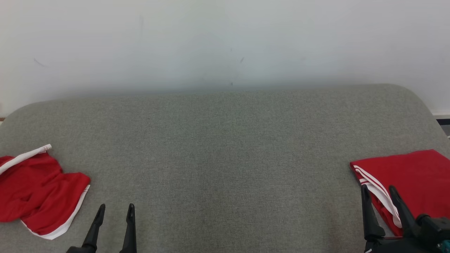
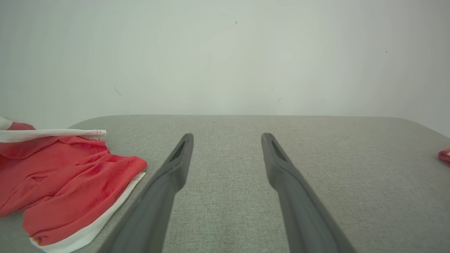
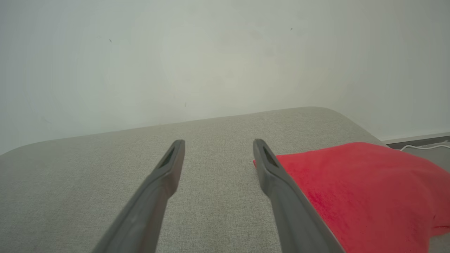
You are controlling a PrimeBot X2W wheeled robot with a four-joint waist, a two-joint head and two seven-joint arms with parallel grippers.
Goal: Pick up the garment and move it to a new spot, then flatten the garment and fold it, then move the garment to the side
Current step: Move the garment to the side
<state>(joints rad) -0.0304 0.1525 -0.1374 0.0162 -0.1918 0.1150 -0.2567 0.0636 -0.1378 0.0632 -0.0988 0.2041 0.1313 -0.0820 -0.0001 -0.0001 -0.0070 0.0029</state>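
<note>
A crumpled red garment with white trim (image 1: 38, 191) lies at the left edge of the grey padded surface (image 1: 225, 147); the left wrist view has it (image 2: 66, 182) to the left of my fingers. My left gripper (image 1: 116, 210) hovers open just right of it, holding nothing. A second red garment with white stripes (image 1: 411, 179), folded flat, rests at the right edge and appears as a red slab (image 3: 365, 189) in the right wrist view. My right gripper (image 1: 378, 189) is open at that garment's near left corner, empty.
A pale wall (image 1: 225, 42) rises directly behind the grey surface. The surface has rounded far corners. A strip of floor with a white cable (image 3: 425, 146) lies beyond the right end.
</note>
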